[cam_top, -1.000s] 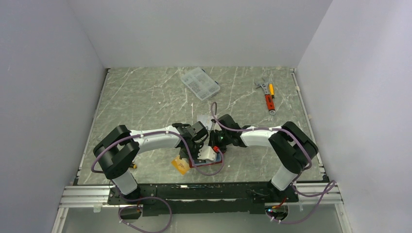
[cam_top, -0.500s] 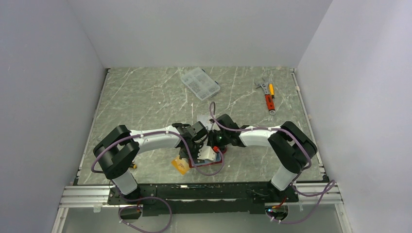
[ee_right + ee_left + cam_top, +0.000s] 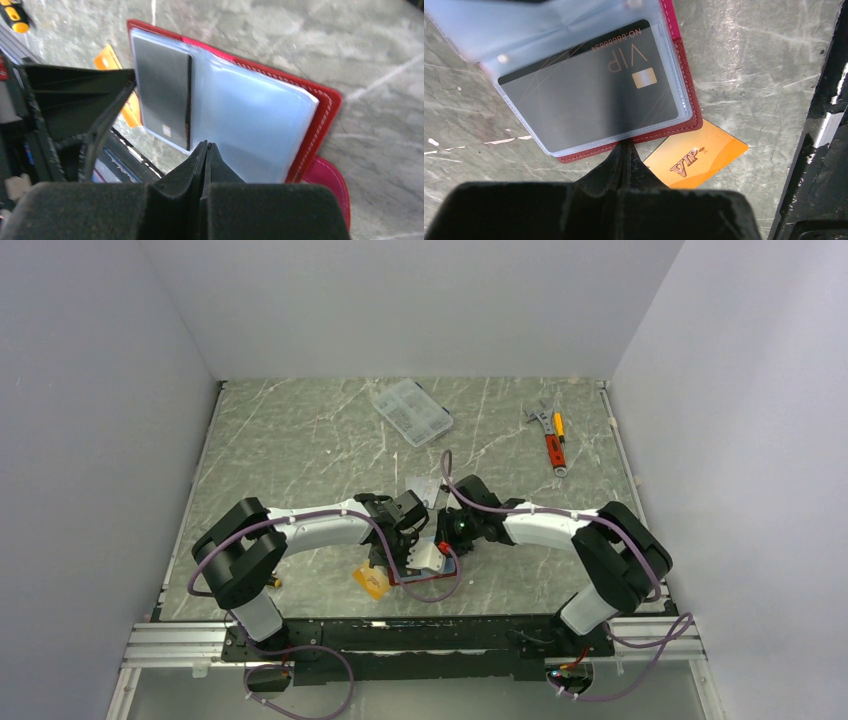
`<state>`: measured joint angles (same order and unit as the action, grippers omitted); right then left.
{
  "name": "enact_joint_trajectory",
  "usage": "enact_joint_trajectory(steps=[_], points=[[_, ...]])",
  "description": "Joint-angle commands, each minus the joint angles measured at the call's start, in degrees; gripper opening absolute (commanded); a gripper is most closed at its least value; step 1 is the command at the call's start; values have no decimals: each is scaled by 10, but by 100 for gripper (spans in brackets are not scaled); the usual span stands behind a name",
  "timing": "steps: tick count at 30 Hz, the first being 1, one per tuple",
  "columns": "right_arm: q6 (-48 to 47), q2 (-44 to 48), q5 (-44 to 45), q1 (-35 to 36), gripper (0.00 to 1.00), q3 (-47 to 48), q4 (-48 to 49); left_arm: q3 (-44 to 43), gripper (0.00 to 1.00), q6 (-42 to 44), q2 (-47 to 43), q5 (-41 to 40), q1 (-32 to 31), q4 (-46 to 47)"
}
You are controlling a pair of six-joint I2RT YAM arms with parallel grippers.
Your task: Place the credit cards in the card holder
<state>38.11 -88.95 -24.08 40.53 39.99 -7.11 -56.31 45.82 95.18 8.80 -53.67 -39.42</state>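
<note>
Three cards can be counted: one dark card [image 3: 589, 90], one orange card [image 3: 694, 157] and one light card. There is one red card holder [image 3: 690, 95], and one clear compartment box [image 3: 411, 411] at upper centre. The tools [image 3: 552, 435] at upper right look like three, though the count is uncertain. There are two hands: the left hand [image 3: 626, 150] and the right hand [image 3: 206, 150].

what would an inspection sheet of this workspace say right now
surface: grey-green marbled table
job's things: red card holder open flat, dark card inside a clear sleeve; orange card on the table, one end under the holder; light card behind the grippers
clutter: clear box, hand tools at the far side
grippers: left gripper shut at holder's edge; right gripper shut over the sleeves
cables: purple cables along both arms
surroundings: white walls
</note>
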Motion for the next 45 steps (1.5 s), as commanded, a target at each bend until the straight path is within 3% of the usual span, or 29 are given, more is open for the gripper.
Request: enact_joint_trajectory(steps=[1,9,23,36,42,45], points=[[5,-28,-21,-1,0,56,42,-5,0,11,2,5,-1,14],[0,-86,-36,1,0,77,63,-8,0,11,6,4,-1,12],[-2,-51,-3,-2,0,-15,55,-20,0,13,12,8,-1,6],[19,-64,-56,15,0,33,92,-24,0,11,13,13,-3,17],[11,-54,-47,23,0,44,44,-46,0,17,19,23,-4,25],[8,-14,-42,-15,0,21,16,-50,0,18,6,27,-4,16]])
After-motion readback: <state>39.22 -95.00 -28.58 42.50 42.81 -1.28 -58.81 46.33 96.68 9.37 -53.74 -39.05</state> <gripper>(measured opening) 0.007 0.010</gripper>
